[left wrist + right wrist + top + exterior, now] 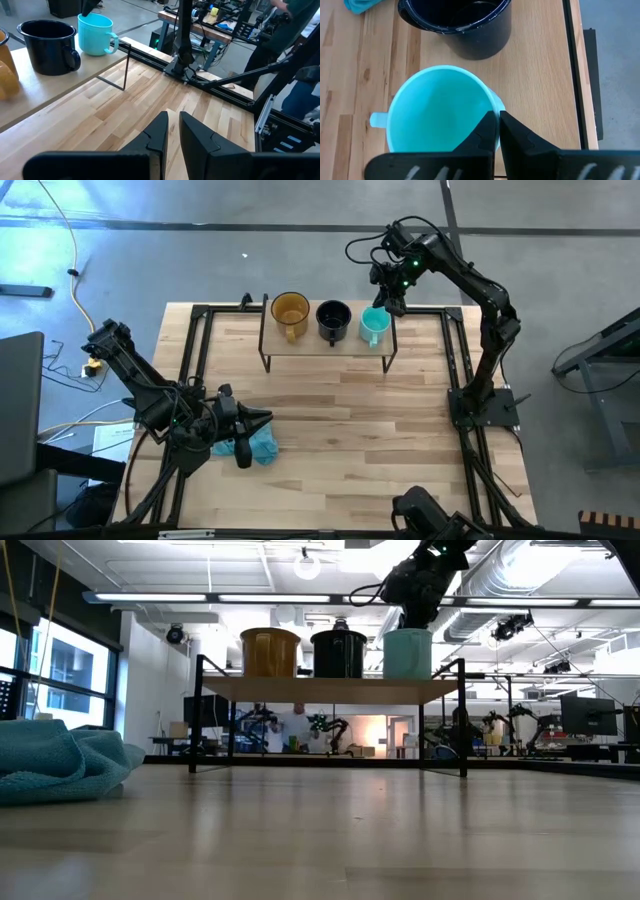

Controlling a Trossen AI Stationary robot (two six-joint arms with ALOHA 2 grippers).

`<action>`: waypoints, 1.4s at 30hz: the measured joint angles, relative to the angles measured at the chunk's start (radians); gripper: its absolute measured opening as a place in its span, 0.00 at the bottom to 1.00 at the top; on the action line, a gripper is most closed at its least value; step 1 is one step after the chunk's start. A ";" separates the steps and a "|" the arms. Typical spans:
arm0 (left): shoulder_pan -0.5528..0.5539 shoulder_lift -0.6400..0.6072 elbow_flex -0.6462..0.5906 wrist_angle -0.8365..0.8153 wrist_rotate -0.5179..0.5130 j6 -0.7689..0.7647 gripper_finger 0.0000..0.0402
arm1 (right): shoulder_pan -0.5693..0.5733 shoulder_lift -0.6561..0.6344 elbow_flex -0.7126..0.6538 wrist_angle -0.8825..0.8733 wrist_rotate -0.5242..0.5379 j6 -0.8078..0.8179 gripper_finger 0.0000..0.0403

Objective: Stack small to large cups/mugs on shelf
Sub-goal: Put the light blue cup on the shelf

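Closed right fingers (492, 131) are seen over the teal mug's (437, 107) rim, nothing gripped between them, seemingly poised so that the smallest mug can be taken first. That mug is set at the right end of the shelf (300, 343), the black mug (333, 319) at the middle and the amber mug (290, 311) toward the left end, all unstacked. Over the tabletop's (350, 430) left side, the left gripper (262, 419) is held nearly closed and empty beside a blue cloth (262, 446).
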 joint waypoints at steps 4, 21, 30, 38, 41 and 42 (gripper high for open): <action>0.000 0.000 0.000 0.000 0.000 0.000 0.09 | 0.000 0.000 0.000 0.000 0.000 -0.004 0.00; 0.000 0.000 0.000 0.000 0.000 0.000 0.09 | 0.008 0.001 0.000 0.008 -0.006 -0.017 0.00; 0.000 0.000 0.000 0.000 0.001 0.000 0.09 | 0.011 0.029 0.001 -0.004 -0.004 -0.004 0.00; 0.000 0.000 0.000 -0.001 0.003 0.001 0.09 | 0.013 0.030 0.001 0.008 0.000 -0.004 0.00; 0.000 0.000 0.000 -0.001 0.003 0.001 0.09 | 0.013 0.030 0.001 0.010 0.005 -0.004 0.00; 0.000 0.000 0.000 -0.001 0.003 0.001 0.09 | 0.013 0.030 0.001 0.010 0.007 -0.004 0.00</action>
